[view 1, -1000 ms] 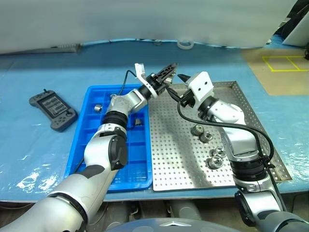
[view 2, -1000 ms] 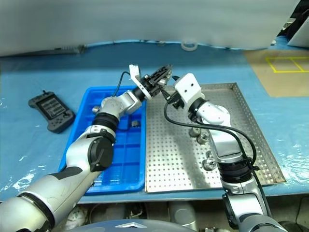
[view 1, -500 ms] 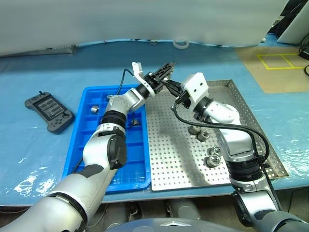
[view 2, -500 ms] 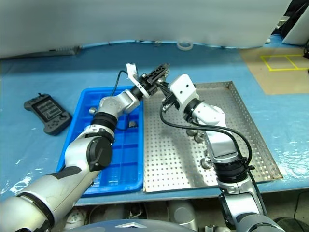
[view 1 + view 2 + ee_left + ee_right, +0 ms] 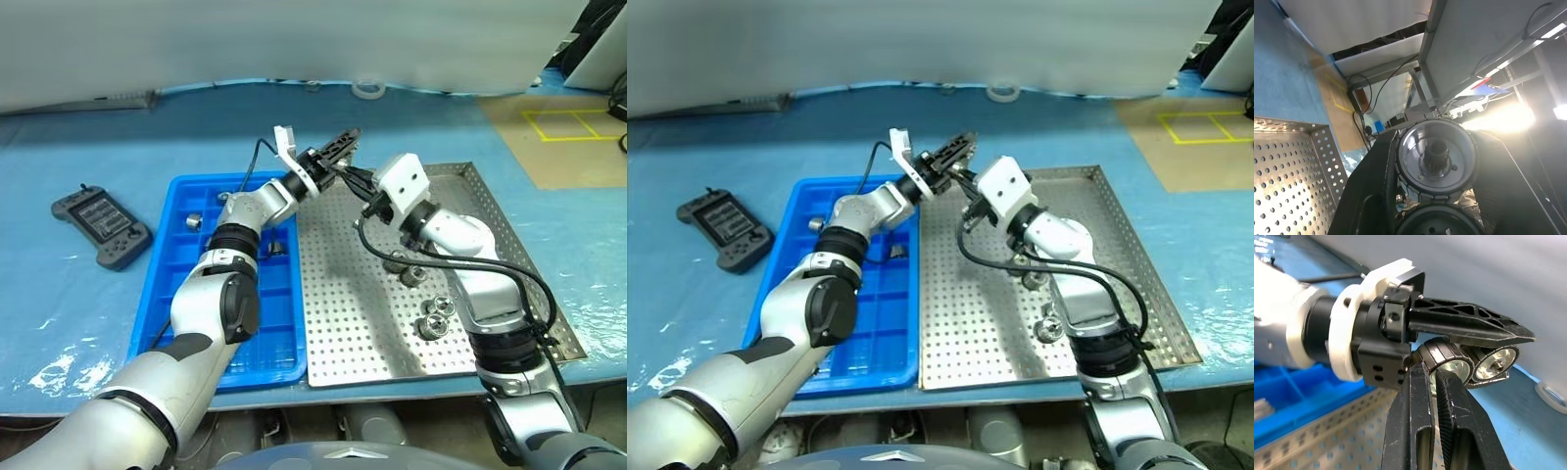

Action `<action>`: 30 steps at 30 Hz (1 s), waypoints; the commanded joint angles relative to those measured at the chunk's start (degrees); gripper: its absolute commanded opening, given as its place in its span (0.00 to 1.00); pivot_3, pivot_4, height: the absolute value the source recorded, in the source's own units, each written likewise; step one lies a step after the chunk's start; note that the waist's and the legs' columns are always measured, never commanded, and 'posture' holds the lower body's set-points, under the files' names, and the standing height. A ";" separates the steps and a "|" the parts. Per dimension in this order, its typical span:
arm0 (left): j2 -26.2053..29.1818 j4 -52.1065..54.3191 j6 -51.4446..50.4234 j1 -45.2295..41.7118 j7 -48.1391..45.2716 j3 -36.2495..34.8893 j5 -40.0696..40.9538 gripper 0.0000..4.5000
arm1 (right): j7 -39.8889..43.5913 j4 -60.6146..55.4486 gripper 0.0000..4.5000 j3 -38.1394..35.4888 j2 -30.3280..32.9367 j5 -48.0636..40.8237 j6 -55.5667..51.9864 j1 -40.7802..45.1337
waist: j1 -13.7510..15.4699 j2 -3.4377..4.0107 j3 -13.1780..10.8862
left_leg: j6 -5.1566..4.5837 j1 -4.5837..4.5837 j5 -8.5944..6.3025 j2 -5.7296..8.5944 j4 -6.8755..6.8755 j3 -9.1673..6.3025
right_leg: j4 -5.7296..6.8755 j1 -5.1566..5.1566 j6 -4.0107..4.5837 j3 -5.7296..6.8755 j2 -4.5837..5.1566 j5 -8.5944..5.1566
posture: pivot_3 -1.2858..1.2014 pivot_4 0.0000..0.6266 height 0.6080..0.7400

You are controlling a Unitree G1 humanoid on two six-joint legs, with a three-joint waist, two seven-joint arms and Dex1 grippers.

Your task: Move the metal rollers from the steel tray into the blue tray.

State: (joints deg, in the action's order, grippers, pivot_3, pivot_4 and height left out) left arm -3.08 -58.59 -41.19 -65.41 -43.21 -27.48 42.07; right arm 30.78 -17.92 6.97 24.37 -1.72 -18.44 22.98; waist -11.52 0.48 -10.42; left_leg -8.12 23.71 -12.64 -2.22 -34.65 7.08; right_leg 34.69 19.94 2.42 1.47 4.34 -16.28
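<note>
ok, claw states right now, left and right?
Left claw: closed on metal rollers, held up above the trays.
Right claw: shut, empty, fingertips right beside the left claw.

**Layout of the worktable, seen from the head camera**

The blue tray lies left of the steel tray, long sides touching. Two metal rollers sit in the blue tray's far compartments; others lie in the steel tray's right half. A handheld controller lies left of the blue tray; a tape roll lies behind both.
</note>
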 commanded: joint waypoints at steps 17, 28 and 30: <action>5.14 8.73 -1.10 2.04 2.55 -1.02 1.37 0.38 | -0.69 2.22 0.01 -6.50 2.66 -1.63 6.49 -5.38 | 4.28 -0.01 -0.01 | -0.04 -0.02 0.05 -0.02 -0.01 0.00 | 0.04 0.02 0.14 0.02 -0.01 0.09 | 0.40 0.24 1.00; 1.78 7.64 -2.93 1.27 2.02 0.22 1.56 0.38 | 2.64 4.25 0.55 0.80 -1.59 -1.21 4.37 2.73 | 5.14 -0.01 -0.01 | -0.04 0.06 0.10 0.01 -0.01 0.00 | 0.00 0.05 0.19 0.04 0.01 0.12 | 0.39 0.24 1.00; 1.27 7.33 -3.04 1.04 1.86 0.33 1.64 0.38 | 2.38 4.41 0.55 0.89 -1.74 -1.16 4.34 3.03 | 5.11 -0.01 -0.01 | -0.04 0.08 0.10 0.00 -0.01 0.00 | 0.01 0.08 0.19 0.04 0.02 0.12 | 0.39 0.24 1.00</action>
State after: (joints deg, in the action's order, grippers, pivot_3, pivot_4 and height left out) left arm -1.56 -52.36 -44.19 -62.50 -40.37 -27.45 42.69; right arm 33.35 -12.42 8.38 22.35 -2.93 -14.42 25.17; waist -6.41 0.46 -10.42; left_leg -8.15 23.78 -12.54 -2.23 -34.67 7.09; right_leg 34.71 20.02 2.61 1.51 4.36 -16.16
